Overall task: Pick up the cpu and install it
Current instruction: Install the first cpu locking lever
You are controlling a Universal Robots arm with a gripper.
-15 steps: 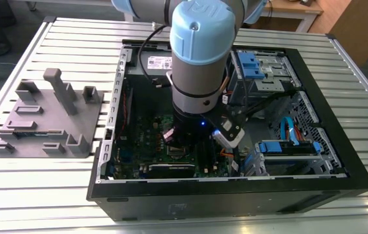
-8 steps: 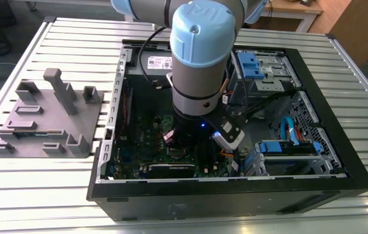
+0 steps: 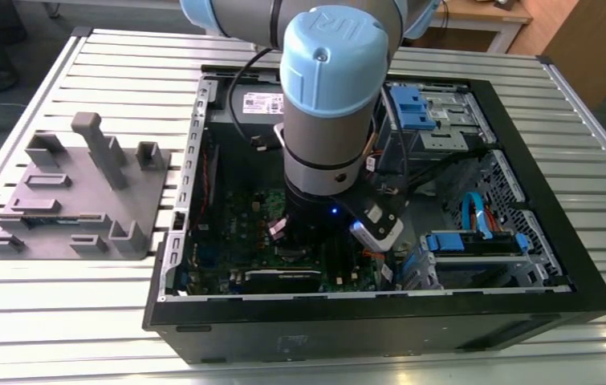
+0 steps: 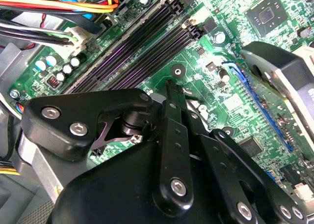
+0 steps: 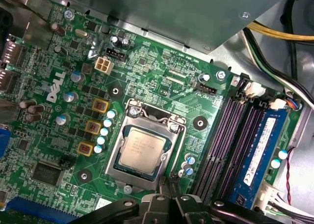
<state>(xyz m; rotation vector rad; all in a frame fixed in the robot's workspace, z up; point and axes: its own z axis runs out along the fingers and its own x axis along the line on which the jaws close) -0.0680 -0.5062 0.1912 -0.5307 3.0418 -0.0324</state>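
The claw (image 4: 169, 94) hangs inside the open computer case (image 3: 559, 273), low over the green motherboard (image 5: 162, 71). In the second wrist view its black linkages and a dark fingertip (image 4: 172, 94) crowd the frame, and the claw is closed; nothing is seen held in it. In the first wrist view the claw's black parts sit just beside the near edge of the socket frame (image 5: 128, 117).

The cpu (image 5: 142, 146) lies flat inside that silver socket frame on the motherboard, its silvery top facing up, seated square within the frame. Three orange-brown square components (image 5: 93, 126) stand in a row to one side of the socket, with small blue-topped capacitors (image 5: 105, 128) between them and the frame. On the other side run the dark memory slots (image 5: 230, 140), and a blue memory stick (image 5: 262, 145) sits in a slot beyond them.

In the exterior view the arm (image 3: 330, 104), with its pale blue cap, reaches straight down into the case, which lies on a slatted metal worktop (image 3: 67, 321). A grey plastic fixture (image 3: 78, 196) rests on the worktop at the exterior view's left, close beside the case.
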